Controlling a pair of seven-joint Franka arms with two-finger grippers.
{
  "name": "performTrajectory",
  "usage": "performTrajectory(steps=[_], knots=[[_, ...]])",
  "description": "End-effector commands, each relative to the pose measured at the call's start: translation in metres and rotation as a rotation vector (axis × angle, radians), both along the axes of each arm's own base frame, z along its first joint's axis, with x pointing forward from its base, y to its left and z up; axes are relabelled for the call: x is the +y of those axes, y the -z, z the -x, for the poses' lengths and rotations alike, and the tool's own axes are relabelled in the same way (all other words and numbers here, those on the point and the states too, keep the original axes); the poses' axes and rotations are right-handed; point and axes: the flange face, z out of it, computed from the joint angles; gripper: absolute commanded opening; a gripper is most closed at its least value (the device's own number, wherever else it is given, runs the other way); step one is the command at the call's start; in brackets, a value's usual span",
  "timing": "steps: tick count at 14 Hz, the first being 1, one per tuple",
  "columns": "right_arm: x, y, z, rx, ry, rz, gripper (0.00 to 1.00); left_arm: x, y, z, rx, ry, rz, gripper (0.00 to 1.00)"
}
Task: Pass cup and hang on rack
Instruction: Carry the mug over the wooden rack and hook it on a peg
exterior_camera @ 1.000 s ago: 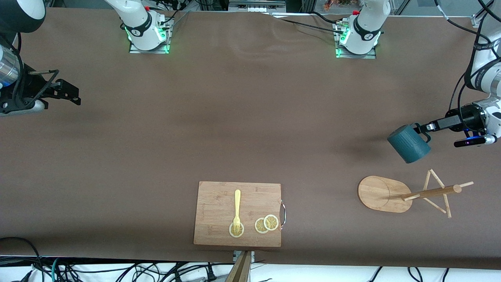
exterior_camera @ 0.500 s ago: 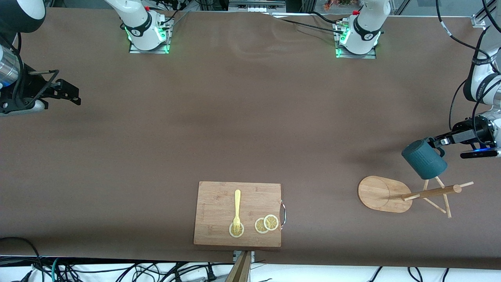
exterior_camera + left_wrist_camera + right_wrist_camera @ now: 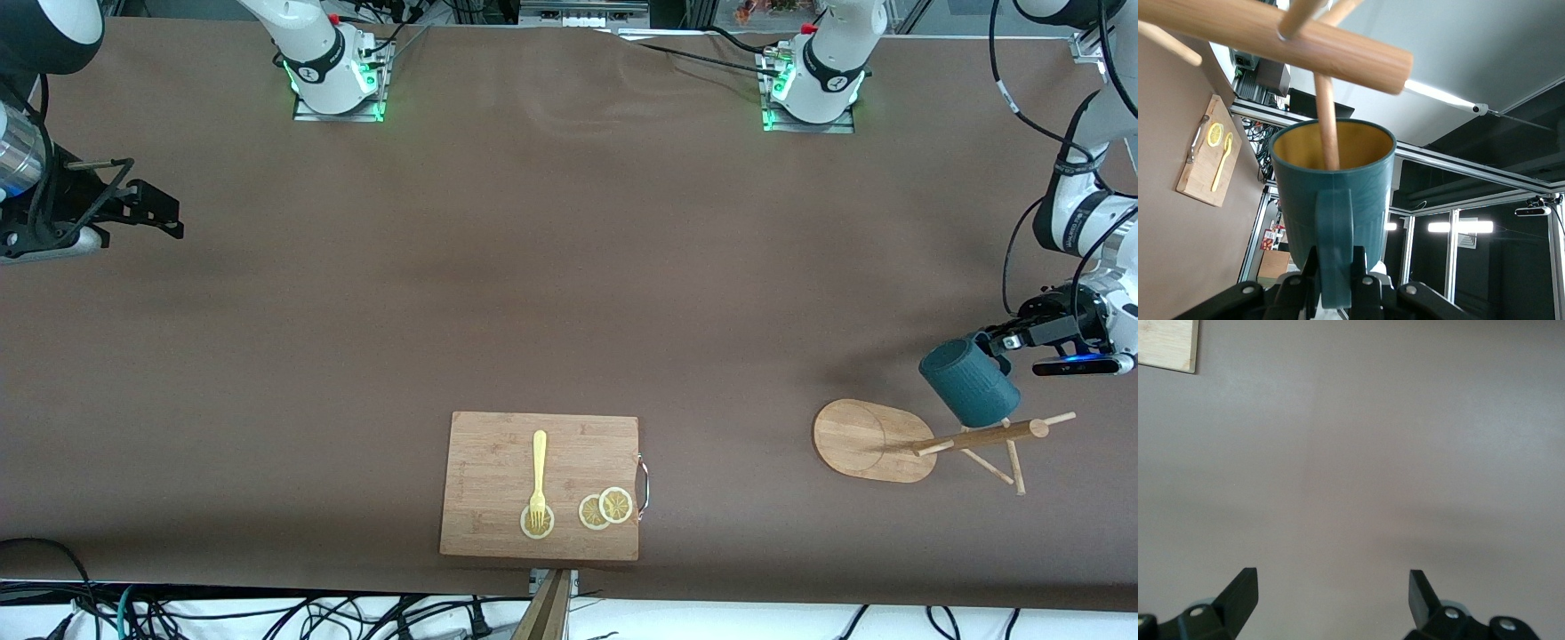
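Note:
The dark teal cup [image 3: 969,384] hangs tilted in the air over the pegs of the wooden rack [image 3: 978,437], whose oval base [image 3: 858,437] rests at the left arm's end of the table. My left gripper [image 3: 997,341] is shut on the cup's handle [image 3: 1336,240]. In the left wrist view a thin peg [image 3: 1327,117] reaches into the cup's [image 3: 1331,187] yellow mouth, under the rack's post [image 3: 1285,37]. My right gripper [image 3: 164,213] waits open and empty over bare table at the right arm's end; its fingers [image 3: 1241,590] stand wide apart.
A bamboo cutting board [image 3: 498,444] lies near the table's front edge, carrying a yellow fork [image 3: 538,471] and lemon slices [image 3: 606,508]. Its corner [image 3: 1165,343] shows in the right wrist view. Cables run along the front edge.
My left gripper has carried the cup toward the rack and lower, from beside the pegs to over them. The right arm has not moved.

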Motion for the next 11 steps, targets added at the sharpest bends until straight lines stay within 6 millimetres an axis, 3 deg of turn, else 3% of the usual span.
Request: performTrajectory(steps=[1, 11], knots=[[-0.001, -0.006, 0.000, -0.001, 0.004, 0.000, 1.00, 0.011, 0.003, -0.009, -0.020, -0.008, 0.037, 0.00], [-0.001, -0.006, 0.000, -0.001, 0.004, 0.000, 1.00, 0.018, 0.038, -0.005, 0.011, -0.053, 0.085, 0.00]])
